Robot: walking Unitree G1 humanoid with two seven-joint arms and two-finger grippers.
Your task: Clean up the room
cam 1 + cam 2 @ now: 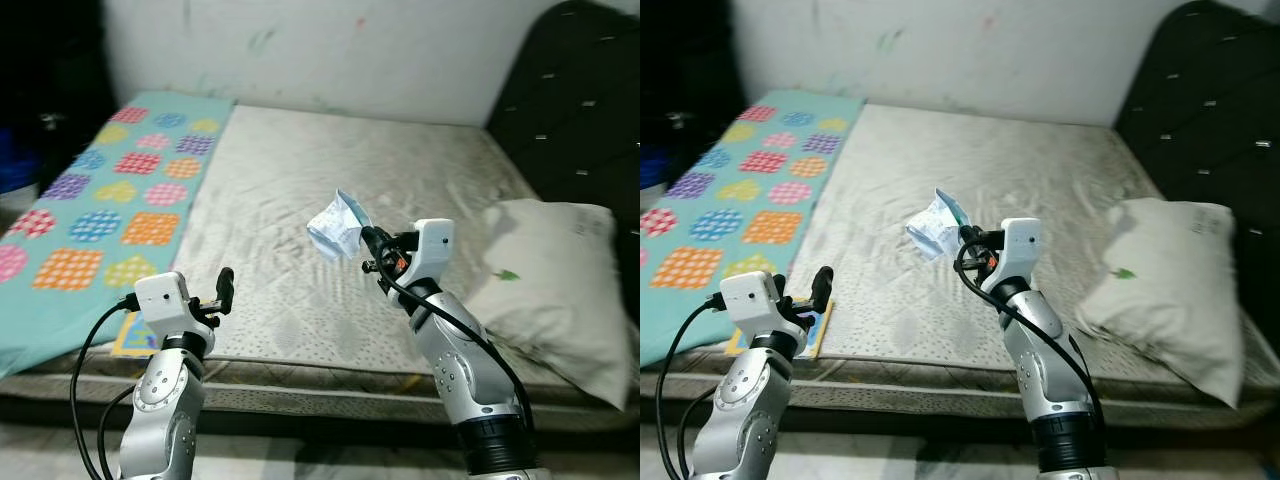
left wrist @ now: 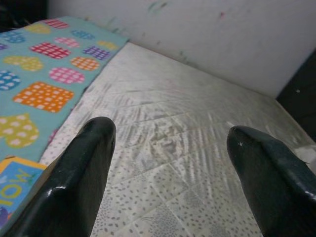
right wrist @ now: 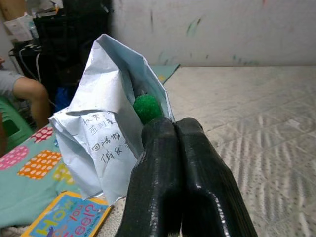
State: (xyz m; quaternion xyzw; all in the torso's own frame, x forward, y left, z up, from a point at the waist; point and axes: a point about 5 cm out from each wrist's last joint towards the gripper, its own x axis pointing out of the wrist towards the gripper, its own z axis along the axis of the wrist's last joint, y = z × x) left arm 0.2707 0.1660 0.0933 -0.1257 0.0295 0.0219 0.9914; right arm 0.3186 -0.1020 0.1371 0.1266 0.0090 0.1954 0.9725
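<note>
Bare mattress (image 1: 330, 200) ahead: your right gripper (image 1: 368, 240) pinches crumpled paper (image 1: 337, 226), light and tearable; left gripper (image 1: 222, 290) gapes empty.

Bare grey mattress (image 1: 330, 200) across mid-frame, teal patterned blanket (image 1: 110, 190) at left, white pillow (image 1: 555, 280) at right. Scuffed white wall (image 1: 330, 50) along top, black tufted headboard (image 1: 580, 100) upper right, dark corner upper left.

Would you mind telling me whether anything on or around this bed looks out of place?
A children's book lies at the mattress front edge beside the patterned blanket, partly overhanging. The pillow sags off the front right corner. The right gripper holds crumpled paper above the bed.
</note>
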